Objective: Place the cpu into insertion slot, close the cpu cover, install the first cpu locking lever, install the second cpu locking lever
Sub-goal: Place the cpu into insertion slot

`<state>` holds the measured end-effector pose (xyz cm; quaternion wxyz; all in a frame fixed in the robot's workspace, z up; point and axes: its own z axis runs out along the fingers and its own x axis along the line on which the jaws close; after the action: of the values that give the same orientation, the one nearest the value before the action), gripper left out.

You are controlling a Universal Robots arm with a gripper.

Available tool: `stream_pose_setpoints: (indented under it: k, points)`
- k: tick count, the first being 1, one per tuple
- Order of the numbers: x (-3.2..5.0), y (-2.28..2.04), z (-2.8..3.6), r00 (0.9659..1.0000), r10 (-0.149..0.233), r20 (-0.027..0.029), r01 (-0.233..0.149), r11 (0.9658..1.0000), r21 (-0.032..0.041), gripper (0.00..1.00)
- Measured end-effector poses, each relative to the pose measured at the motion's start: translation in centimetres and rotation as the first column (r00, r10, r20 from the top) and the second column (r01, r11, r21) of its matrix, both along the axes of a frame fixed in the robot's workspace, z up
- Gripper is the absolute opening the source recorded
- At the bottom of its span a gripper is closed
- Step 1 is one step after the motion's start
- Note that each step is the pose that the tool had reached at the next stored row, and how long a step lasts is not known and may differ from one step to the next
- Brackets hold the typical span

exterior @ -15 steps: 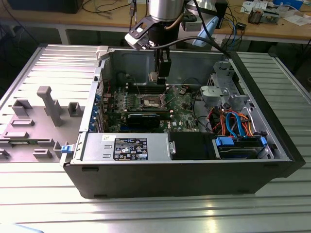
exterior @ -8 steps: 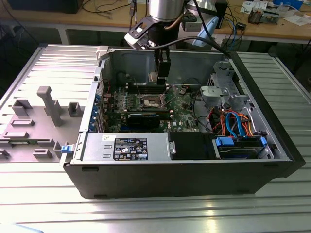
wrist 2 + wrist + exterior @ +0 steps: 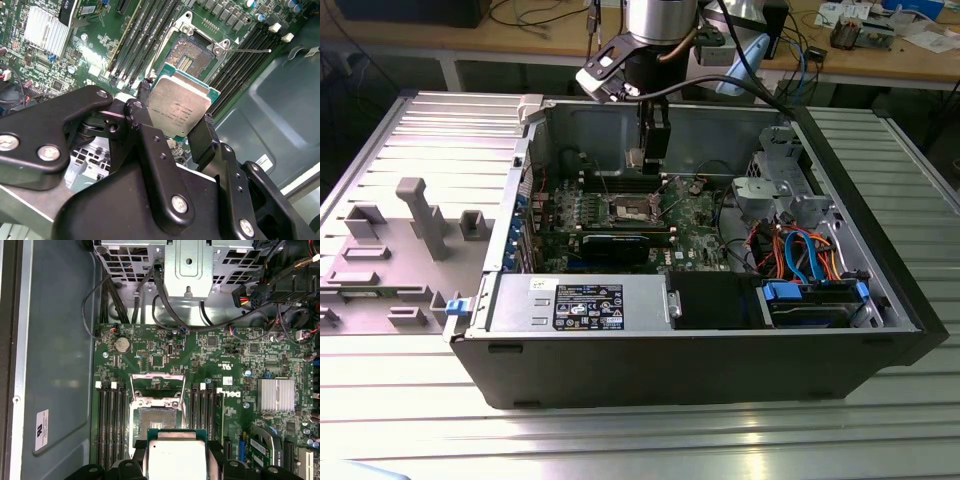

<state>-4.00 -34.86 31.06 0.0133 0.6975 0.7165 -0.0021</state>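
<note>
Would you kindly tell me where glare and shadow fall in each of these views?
Exterior view: glare streaks on the ribbed table, the case largely in shadow inside. Second wrist view: a soft sheen on the cpu, held between dark fingers. First wrist view: the cpu's top washes out pale, and the case's wall carries a faint reflection.

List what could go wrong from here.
1. The tool pinches the cpu by two edges only; it could slip or twist above the slot.
2. The slot's contacts lie bare; a skewed landing might bend them.
3. The open cover and lever stand close and could snag the tool.
</note>
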Motion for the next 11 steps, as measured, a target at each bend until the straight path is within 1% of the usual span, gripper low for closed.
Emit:
stream_pose_setpoints:
  k: [11]
  points:
    - [0.0, 0.0, -0.06, 0.9997, -0.023, 0.0, 0.023, 0.9997, -0.0001, 0.55]
